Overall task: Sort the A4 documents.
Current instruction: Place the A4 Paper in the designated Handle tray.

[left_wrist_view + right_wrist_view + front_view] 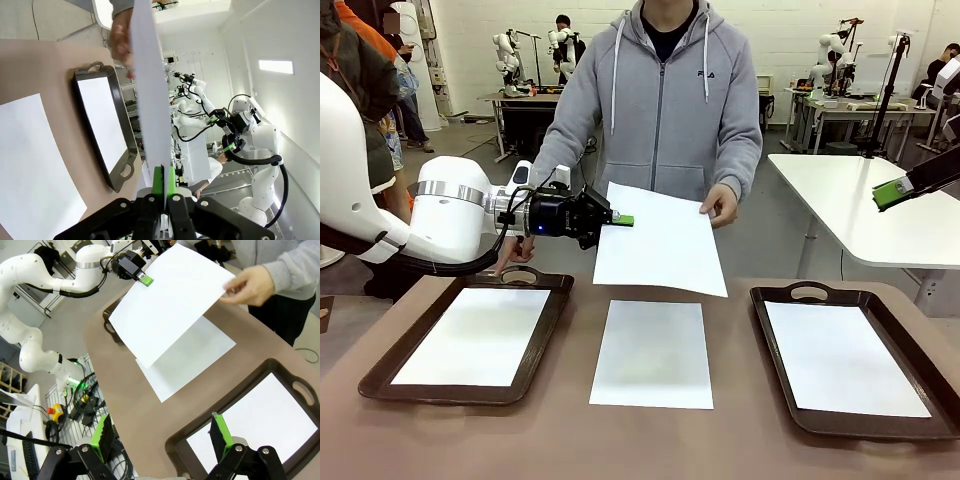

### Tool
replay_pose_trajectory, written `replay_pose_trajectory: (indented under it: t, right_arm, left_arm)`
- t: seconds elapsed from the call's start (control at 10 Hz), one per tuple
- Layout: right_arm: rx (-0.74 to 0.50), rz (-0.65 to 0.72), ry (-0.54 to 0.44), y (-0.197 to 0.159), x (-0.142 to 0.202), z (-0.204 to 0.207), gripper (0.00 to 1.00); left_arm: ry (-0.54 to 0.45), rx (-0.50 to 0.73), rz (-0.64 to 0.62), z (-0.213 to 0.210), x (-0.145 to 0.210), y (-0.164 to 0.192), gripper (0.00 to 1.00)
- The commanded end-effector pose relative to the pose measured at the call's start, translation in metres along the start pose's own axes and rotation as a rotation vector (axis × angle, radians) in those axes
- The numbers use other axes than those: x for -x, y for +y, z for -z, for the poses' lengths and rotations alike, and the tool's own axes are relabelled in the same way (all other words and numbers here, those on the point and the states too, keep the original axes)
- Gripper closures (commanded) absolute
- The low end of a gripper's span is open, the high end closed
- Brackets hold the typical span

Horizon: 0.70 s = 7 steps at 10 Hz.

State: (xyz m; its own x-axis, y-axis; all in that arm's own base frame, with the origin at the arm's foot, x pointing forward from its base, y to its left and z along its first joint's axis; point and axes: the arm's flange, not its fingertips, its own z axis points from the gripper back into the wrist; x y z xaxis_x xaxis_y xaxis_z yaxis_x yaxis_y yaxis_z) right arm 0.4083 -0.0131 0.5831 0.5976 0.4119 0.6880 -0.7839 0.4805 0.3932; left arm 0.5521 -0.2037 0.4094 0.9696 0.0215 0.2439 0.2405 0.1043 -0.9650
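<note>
Front view: my left gripper [620, 220] pinches the raised A4 sheet [660, 245] above the table sheet [652, 352], person's hand [722, 205] holding too. Handover, I reckon; next needs their release. Right gripper [162, 432] is spread.

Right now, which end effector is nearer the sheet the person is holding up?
Left. The left end effector is shut on the edge of the held sheet; the right end effector hangs open well off, by the right tray.
</note>
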Motion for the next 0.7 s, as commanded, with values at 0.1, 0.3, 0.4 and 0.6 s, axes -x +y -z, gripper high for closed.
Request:
replay_pose_trajectory:
  t: [0.1, 0.3, 0.4, 0.6]
  right_arm:
    - [-0.001, 0.003, -0.010, -0.001, 0.000, 0.002, 0.00]
    - [-0.001, 0.003, -0.010, -0.001, 0.000, 0.002, 0.00]
    - [-0.001, 0.003, -0.010, -0.001, 0.000, 0.002, 0.00]
    - [-0.001, 0.003, -0.010, -0.001, 0.000, 0.002, 0.00]
  left_arm:
    - [-0.001, 0.000, 0.000, 0.000, 0.000, 0.001, 1.00]
    - [0.052, -0.024, 0.036, -0.006, -0.002, -0.008, 0.99]
    - [0.086, -0.064, 0.051, -0.014, -0.003, -0.019, 0.99]
    - [0.110, -0.136, 0.036, -0.041, -0.007, -0.032, 0.99]
